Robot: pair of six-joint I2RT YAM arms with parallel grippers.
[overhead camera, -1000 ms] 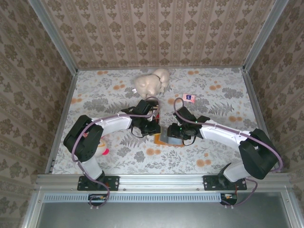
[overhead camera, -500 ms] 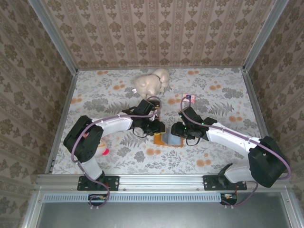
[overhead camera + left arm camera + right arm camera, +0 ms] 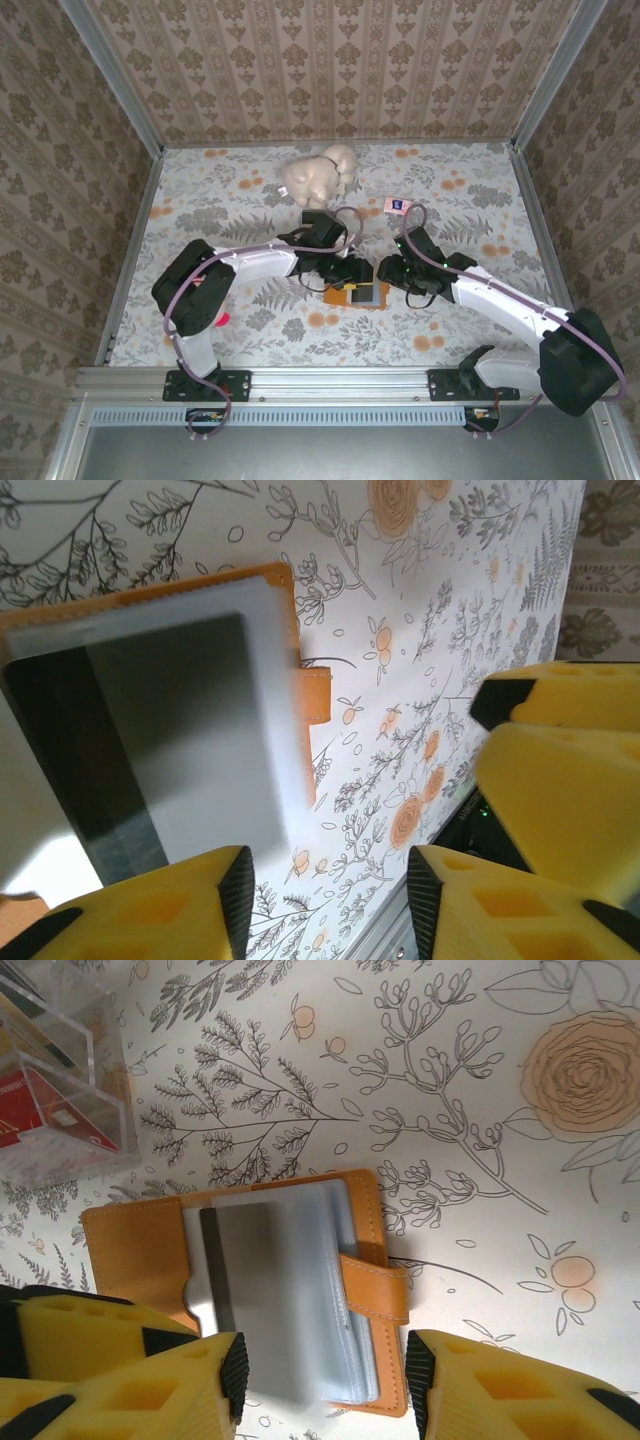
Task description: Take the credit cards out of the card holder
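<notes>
The tan-orange card holder (image 3: 362,297) lies open and flat on the flowered table. Its grey-blue pockets (image 3: 360,1310) face up, and its strap (image 3: 375,1288) points right. A grey card with a dark stripe (image 3: 255,1290) sits on the open pockets. Red credit cards (image 3: 45,1110) lie in a clear plastic box at the upper left of the right wrist view. My left gripper (image 3: 330,890) is open and empty, just beside the card holder (image 3: 160,740). My right gripper (image 3: 325,1380) is open above the holder's near edge, not holding it. In the top view, the left gripper (image 3: 352,272) and right gripper (image 3: 392,272) face each other over the holder.
A cream plush toy (image 3: 318,175) sits at the back middle. A small pink packet (image 3: 397,206) lies behind the right gripper. The clear box (image 3: 60,1080) stands close behind the holder. A metal rail (image 3: 340,380) runs along the near table edge.
My left gripper has opened from shut and shifted right along the holder. My right gripper has drawn back to the right, off the holder.
</notes>
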